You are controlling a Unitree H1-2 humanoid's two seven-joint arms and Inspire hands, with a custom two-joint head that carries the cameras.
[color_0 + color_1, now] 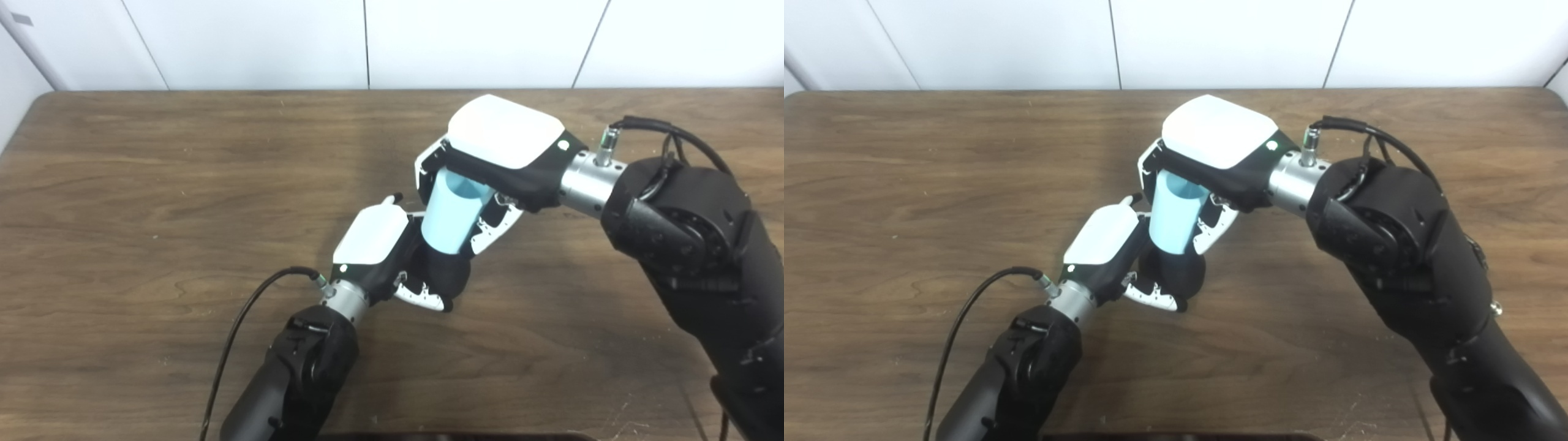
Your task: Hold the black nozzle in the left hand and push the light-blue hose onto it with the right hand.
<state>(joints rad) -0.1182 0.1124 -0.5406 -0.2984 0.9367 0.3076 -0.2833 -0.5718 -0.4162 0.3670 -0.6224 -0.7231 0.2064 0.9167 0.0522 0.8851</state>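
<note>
Near the middle of the wooden table (153,202), my left hand (383,251) is shut on the black nozzle (450,272), whose dark rounded body shows below and right of the hand. Directly above it stands the light-blue hose (453,214), a short pale tube tilted slightly, its lower end meeting the nozzle's top. My right hand (496,153) is shut on the hose from above, fingers wrapped round its upper part. In the right eye view the same stack appears: the hose (1176,217) over the nozzle (1176,272). The joint between them is partly hidden by fingers.
A black cable (245,324) loops from my left wrist down to the bottom edge. Another cable (674,131) arcs over my right wrist. Bare tabletop lies to the left and behind the hands; the white wall (367,43) rises beyond the far edge.
</note>
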